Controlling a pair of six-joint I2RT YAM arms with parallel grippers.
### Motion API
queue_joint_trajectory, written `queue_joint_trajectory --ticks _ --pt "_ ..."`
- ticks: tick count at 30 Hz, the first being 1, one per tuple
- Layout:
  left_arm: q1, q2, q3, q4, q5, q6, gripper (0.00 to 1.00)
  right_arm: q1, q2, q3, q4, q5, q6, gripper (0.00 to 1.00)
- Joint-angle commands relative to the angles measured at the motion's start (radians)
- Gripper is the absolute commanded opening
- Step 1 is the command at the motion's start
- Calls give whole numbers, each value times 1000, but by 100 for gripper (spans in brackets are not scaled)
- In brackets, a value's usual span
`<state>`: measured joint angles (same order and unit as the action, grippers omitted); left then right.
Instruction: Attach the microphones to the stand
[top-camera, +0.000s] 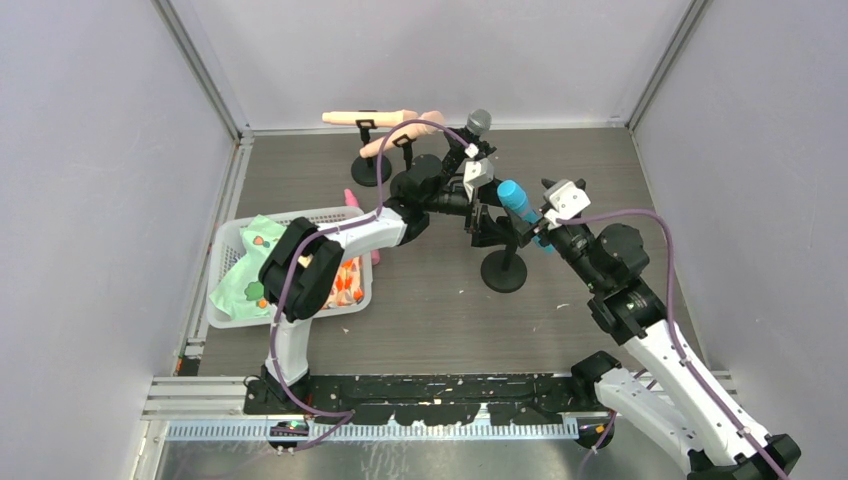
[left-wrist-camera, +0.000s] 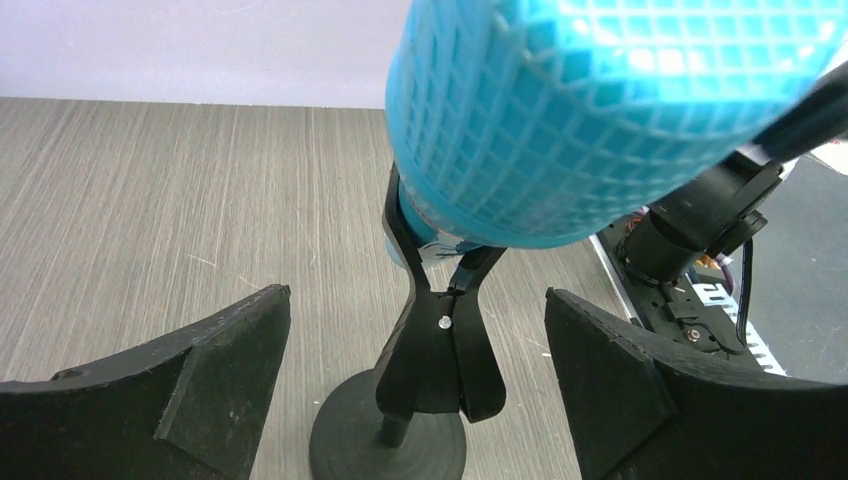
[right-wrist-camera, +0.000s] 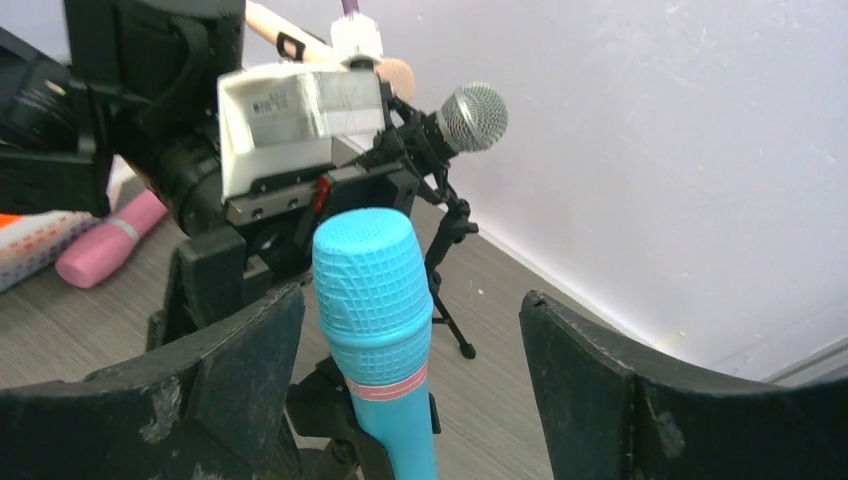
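The bright blue microphone (top-camera: 519, 204) sits tilted in the black spring clip (left-wrist-camera: 440, 335) of a round-based stand (top-camera: 503, 271). My left gripper (top-camera: 487, 222) is open just left of that stand, its fingers (left-wrist-camera: 205, 385) wide on either side of the clip (left-wrist-camera: 418, 385) and touching nothing. My right gripper (top-camera: 543, 222) is open too. The blue microphone (right-wrist-camera: 373, 290) stands between its fingers (right-wrist-camera: 225, 385), close to the left one and well apart from the right. The black microphone (top-camera: 478, 122) with a silver head and two peach microphones (top-camera: 364, 118) (top-camera: 407, 134) rest on stands at the back.
A white basket (top-camera: 232, 318) with a green cloth (top-camera: 249, 268) and orange items stands at the left. A pink object (right-wrist-camera: 105, 250) lies on the floor beside it. The black microphone's tripod (right-wrist-camera: 452, 300) is just behind the blue one's stand. Grey walls close in three sides.
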<state>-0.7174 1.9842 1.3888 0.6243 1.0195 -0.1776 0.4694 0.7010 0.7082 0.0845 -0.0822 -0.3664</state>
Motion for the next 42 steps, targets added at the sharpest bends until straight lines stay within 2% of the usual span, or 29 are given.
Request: queue_joint_trajectory --ticks 1,6,10,17,20,23,29,33,36,42 --pt "10 -43 -15 37 -16 3 100 3 -41 81 -23 -52 60 84" --pt "22 -93 -73 39 -71 6 100 3 -103 85 -42 -33 107 84" --pt "39 -166 -149 46 -143 8 100 2 -149 102 -74 122 214 84" --pt "72 -356 -323 -12 -332 -9 100 2 -213 156 -272 314 398 82" --pt "73 -449 -373 -114 -474 -43 100 2 -223 163 -366 399 442 82" --pt "72 -543 -415 -218 -597 -66 100 2 -206 155 -456 376 489 84" --pt "73 -715 -468 -427 -821 -73 100 12 -230 77 -502 383 663 88" --pt "75 -777 -445 -573 -945 -75 100 44 -250 33 -550 392 752 87" --pt "80 -799 -442 -618 -989 -78 100 90 -257 -4 -564 419 803 84" --pt "88 -815 -436 -671 -1012 -77 100 310 -213 -108 -477 585 875 83"
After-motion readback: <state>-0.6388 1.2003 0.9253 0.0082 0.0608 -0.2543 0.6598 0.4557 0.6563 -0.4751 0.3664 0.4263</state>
